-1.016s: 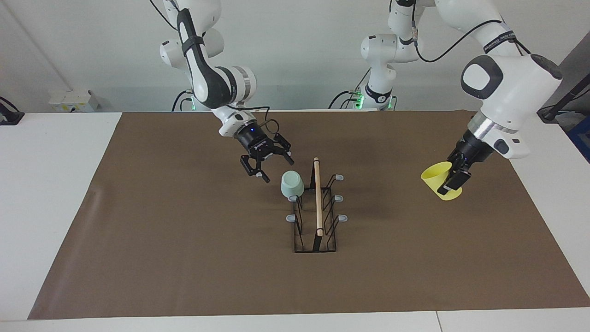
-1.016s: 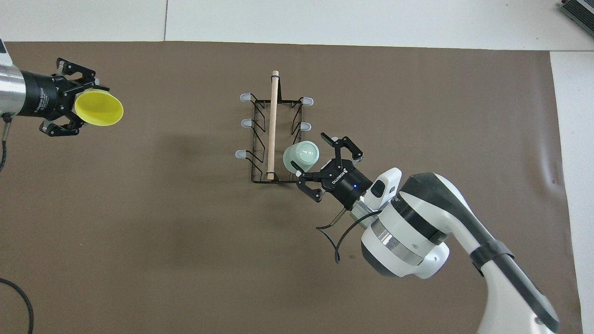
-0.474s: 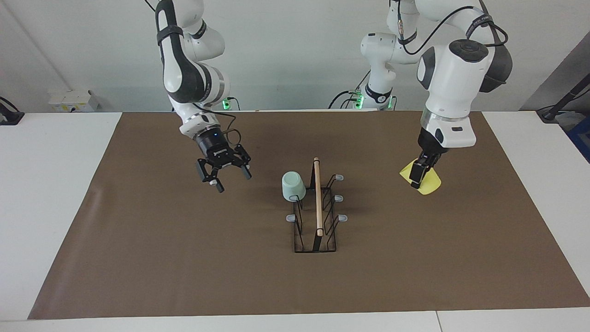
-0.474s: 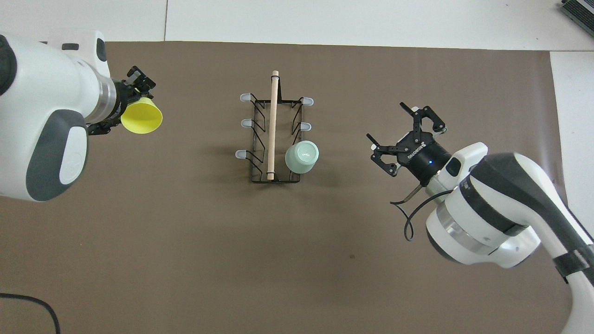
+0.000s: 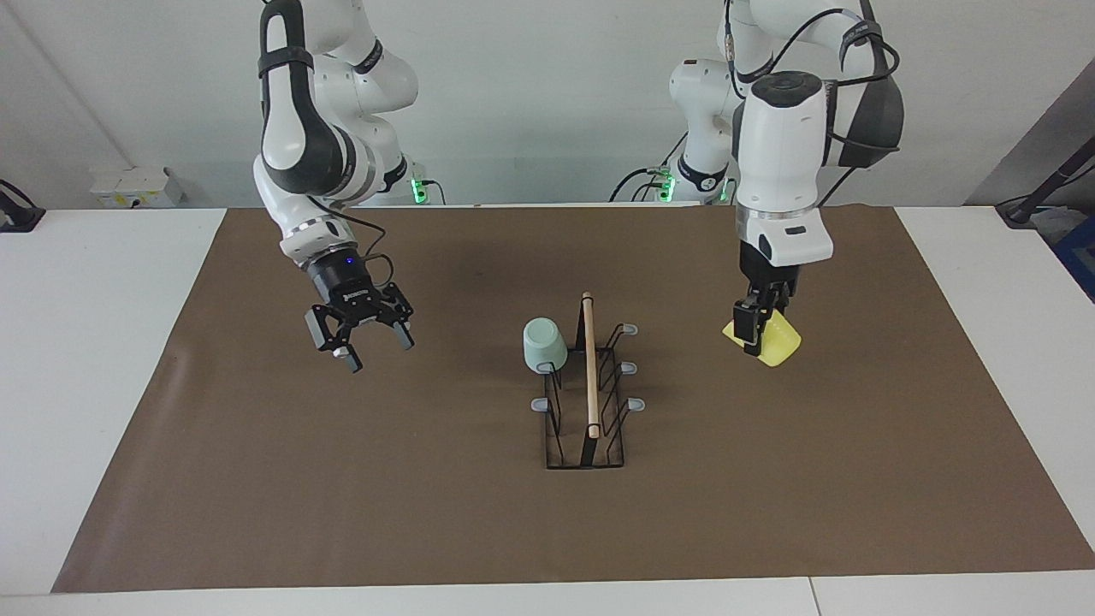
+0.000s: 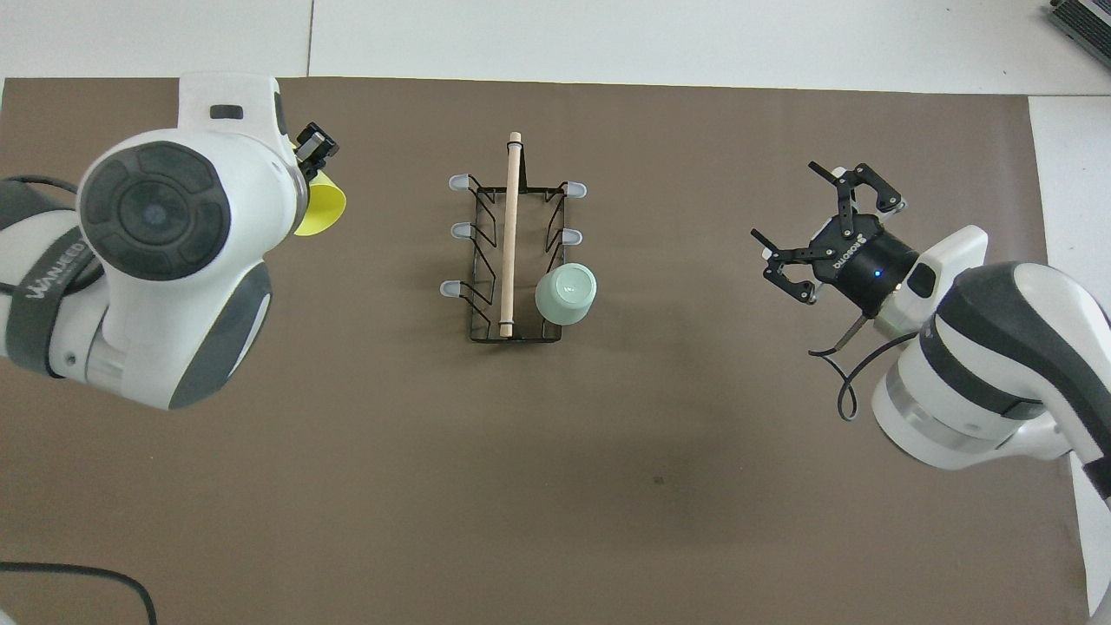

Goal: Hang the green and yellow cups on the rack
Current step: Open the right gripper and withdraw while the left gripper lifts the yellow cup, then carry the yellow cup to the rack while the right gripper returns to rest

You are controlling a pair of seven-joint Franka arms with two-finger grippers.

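Green cup (image 5: 544,344) sits on rack (image 5: 587,395) peg. Left gripper (image 5: 756,328) clamped on yellow cup (image 5: 775,342), mid-air beside rack; next, mouth over free peg. Right gripper (image 5: 359,335) empty, fingers apart, moves away from rack.

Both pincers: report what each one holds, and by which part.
The left pincer holds the yellow cup by its body, above the mat. The right pincer is open and holds nothing; the green cup hangs on the rack.

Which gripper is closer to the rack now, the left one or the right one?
Left. The left gripper, holding the yellow cup, is up beside the rack; the open right gripper is over bare mat, somewhat farther off.
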